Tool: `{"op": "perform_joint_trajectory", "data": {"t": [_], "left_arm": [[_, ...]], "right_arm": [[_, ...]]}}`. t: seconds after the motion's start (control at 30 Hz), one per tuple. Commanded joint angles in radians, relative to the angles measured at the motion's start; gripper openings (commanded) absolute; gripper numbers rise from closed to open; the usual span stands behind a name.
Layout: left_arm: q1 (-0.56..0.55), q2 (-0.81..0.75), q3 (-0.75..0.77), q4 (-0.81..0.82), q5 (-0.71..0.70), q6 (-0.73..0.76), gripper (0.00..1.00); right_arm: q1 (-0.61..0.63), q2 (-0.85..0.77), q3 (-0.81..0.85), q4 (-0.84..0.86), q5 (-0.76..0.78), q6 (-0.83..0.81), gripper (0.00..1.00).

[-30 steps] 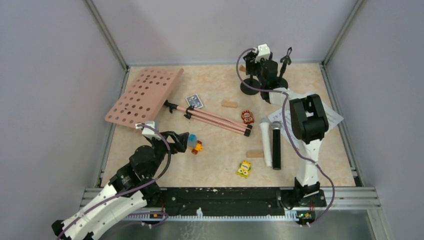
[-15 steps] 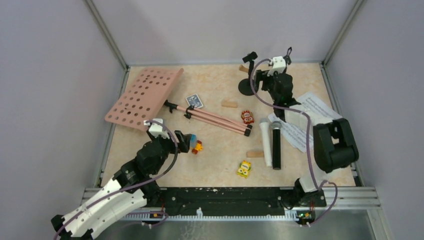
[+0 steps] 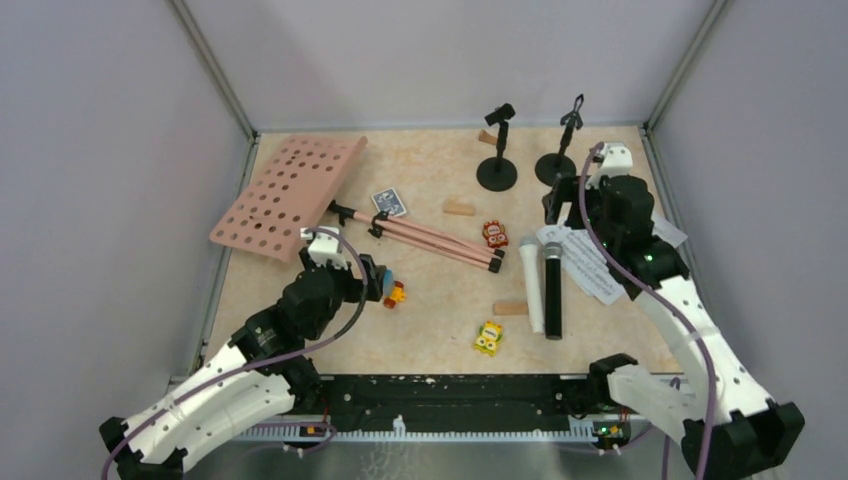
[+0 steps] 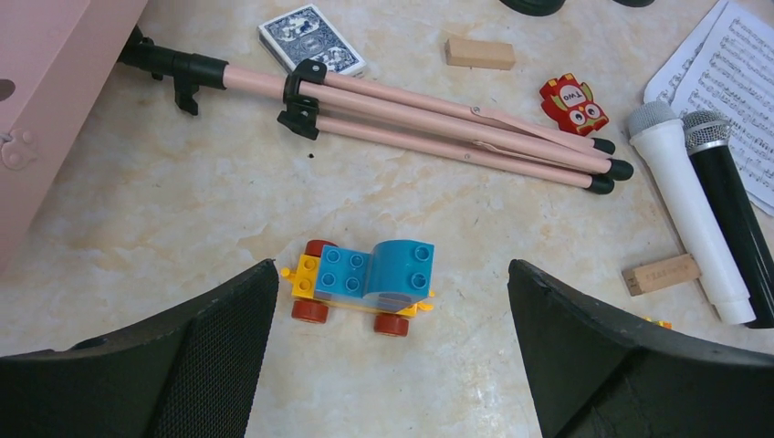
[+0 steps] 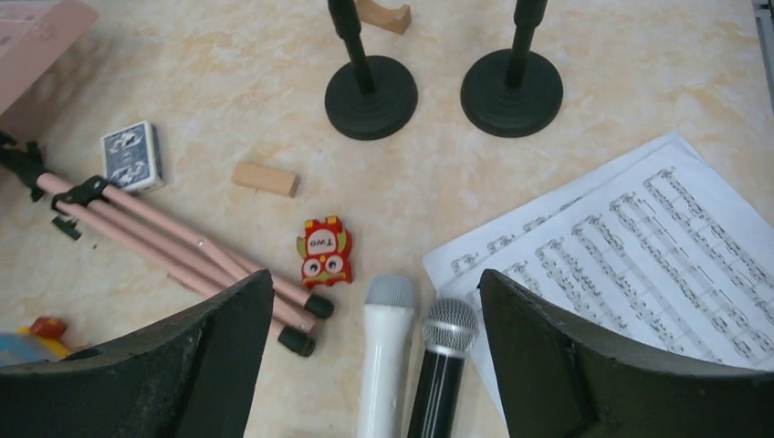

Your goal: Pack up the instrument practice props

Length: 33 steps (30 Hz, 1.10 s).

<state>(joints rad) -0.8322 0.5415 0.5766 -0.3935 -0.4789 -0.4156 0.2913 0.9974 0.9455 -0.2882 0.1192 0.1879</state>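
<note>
Top external view: the left end effector (image 4: 391, 266) gapes wide over a blue-and-yellow toy car (image 4: 365, 278). The right end effector (image 5: 374, 278), spread wide and empty, hangs above the white sheet-music pages (image 3: 592, 268). On the counter (image 3: 440, 320) lie the white microphone (image 3: 531, 285) and dark microphone (image 3: 553, 295), side by side. Beyond them are the pink tripod legs (image 3: 430, 237) and the pink perforated music desk (image 3: 285, 195), and farthest, two upright black round-based mic holders (image 3: 497, 175)

Obstacle: wooden block (image 3: 510, 308) beside white microphone (image 3: 532, 287)

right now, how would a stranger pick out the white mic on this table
Find the white sheet-music pages on the right side of the table. Just left of them two microphones lie side by side. The white microphone is the left one, pale where the dark microphone beside it is black.
</note>
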Motion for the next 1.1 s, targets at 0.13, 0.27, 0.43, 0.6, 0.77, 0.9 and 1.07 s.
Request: {"op": "perform_joint_trajectory", "data": {"t": [0.13, 0.27, 0.43, 0.6, 0.77, 0.9, 1.07], "left_arm": [[0.001, -0.033, 0.055, 0.012, -0.017, 0.083, 0.99], [0.001, -0.101, 0.041, 0.014, -0.021, 0.097, 0.99], [0.002, -0.204, 0.016, 0.008, -0.018, 0.114, 0.99], [0.001, -0.267, 0.000, 0.009, -0.021, 0.121, 0.99], [0.002, -0.259, 0.008, -0.011, -0.039, 0.105, 0.99], [0.000, -0.259, 0.008, -0.016, -0.042, 0.094, 0.99], [0.002, -0.252, 0.010, -0.015, -0.048, 0.091, 0.99]], "right_arm": [[-0.004, -0.401, 0.006, -0.209, -0.106, 0.017, 0.82], [-0.004, -0.570, -0.059, -0.173, -0.127, -0.015, 0.82], [-0.004, -0.720, -0.132, -0.153, -0.150, -0.048, 0.82], [-0.004, -0.821, -0.194, -0.126, -0.134, -0.035, 0.82], [-0.004, -0.870, -0.226, -0.128, -0.096, -0.004, 0.82], [-0.004, -0.876, -0.234, -0.122, -0.083, -0.004, 0.82], [-0.004, -0.880, -0.236, -0.117, -0.084, 0.002, 0.83]]}}
